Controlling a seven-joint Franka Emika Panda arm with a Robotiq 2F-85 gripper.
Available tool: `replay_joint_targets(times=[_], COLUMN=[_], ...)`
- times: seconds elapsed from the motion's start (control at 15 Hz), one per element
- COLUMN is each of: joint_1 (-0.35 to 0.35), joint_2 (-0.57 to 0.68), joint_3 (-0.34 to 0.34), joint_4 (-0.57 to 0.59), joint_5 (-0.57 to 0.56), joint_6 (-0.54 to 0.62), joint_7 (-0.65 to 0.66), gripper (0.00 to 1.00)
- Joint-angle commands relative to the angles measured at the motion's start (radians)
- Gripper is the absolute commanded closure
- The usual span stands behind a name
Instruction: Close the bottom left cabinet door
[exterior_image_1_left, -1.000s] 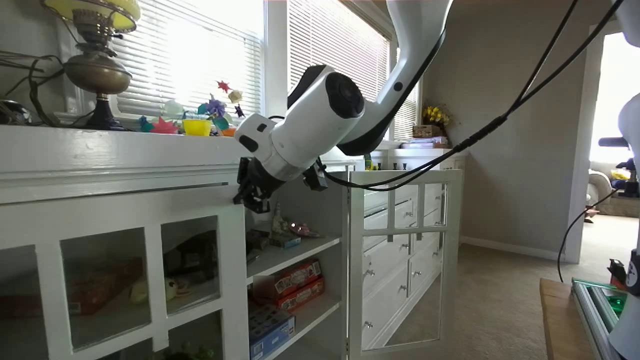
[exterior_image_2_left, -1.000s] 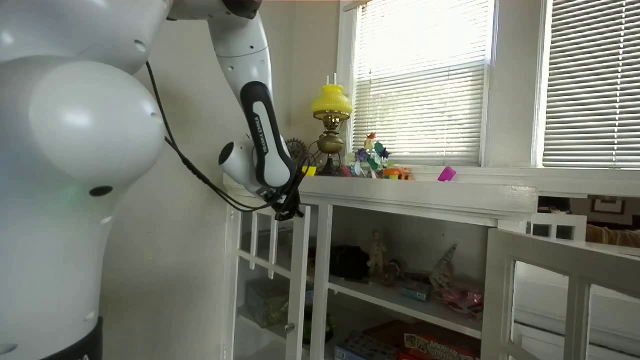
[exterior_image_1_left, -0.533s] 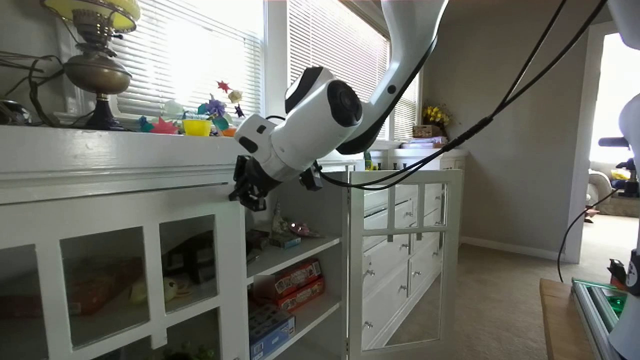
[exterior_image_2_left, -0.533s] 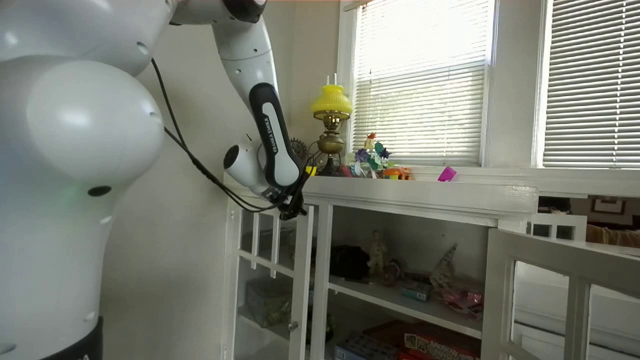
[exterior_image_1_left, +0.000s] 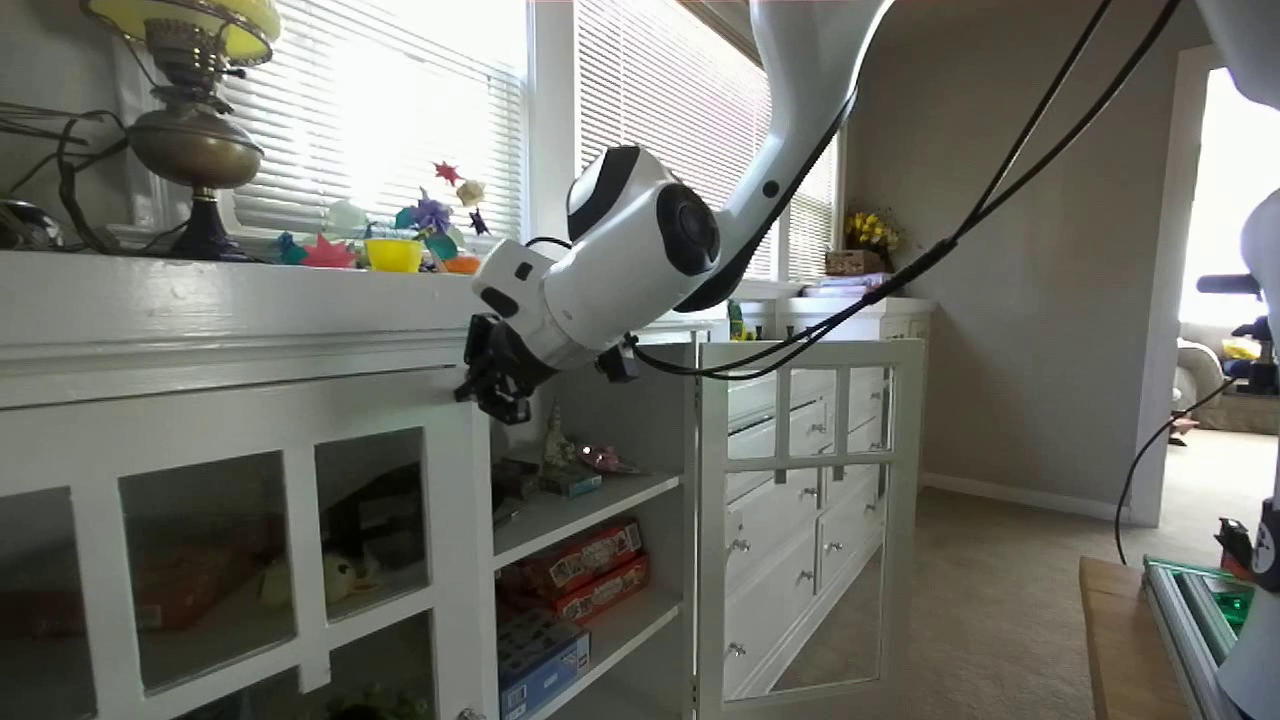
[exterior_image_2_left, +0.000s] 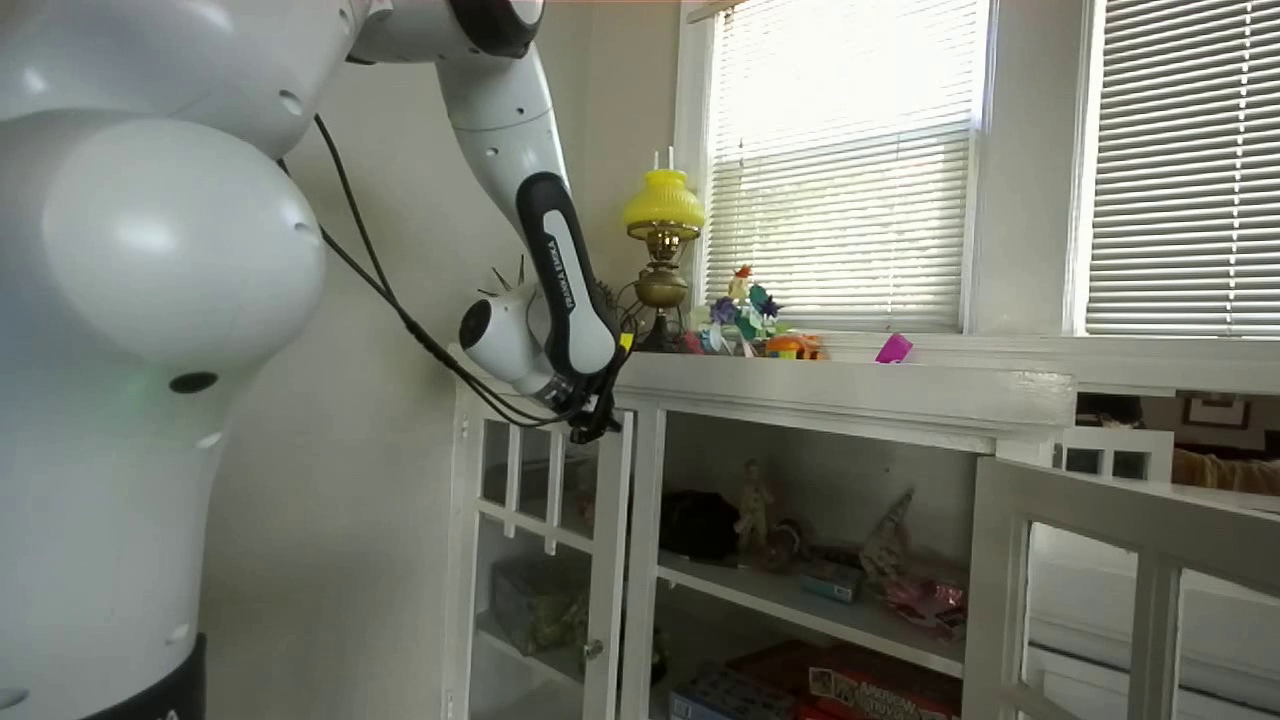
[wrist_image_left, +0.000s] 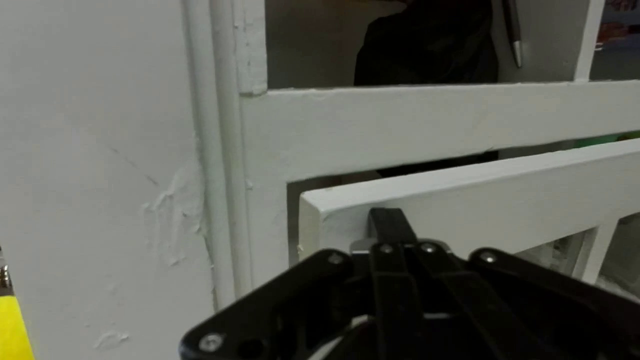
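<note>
The bottom left cabinet door, white with glass panes, shows in both exterior views. It stands slightly ajar. In the wrist view its top corner sits just out from the frame, with a narrow dark gap along the top and side. A small round knob is on its free edge. My gripper has its fingers together with nothing between them. The fingertips press against the door's front face near the top free corner. The gripper also shows at that corner in both exterior views.
A second paned door stands wide open to the right and also shows in an exterior view. Open shelves between hold boxes and figurines. A lamp and colourful ornaments stand on the ledge above. Black cables hang from the arm.
The door has swung a little further inward toward its frame, its gap narrowing. My gripper has moved with it, staying against its top corner and still shut.
</note>
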Motion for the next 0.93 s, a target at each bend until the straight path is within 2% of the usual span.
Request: replay_joint_targets(times=[0.0, 0.33, 0.87], joint_1=[-0.024, -0.041, -0.059], joint_2=[0.037, 0.064, 0.101], joint_3=[0.002, 0.001, 0.001], joint_4=[0.048, 0.077, 0.120], joint_5=[-0.084, -0.128, -0.128], joint_6=[0.019, 0.017, 0.019], joint_7=[0.040, 0.044, 0.034], gripper=[1.00, 1.00, 1.00])
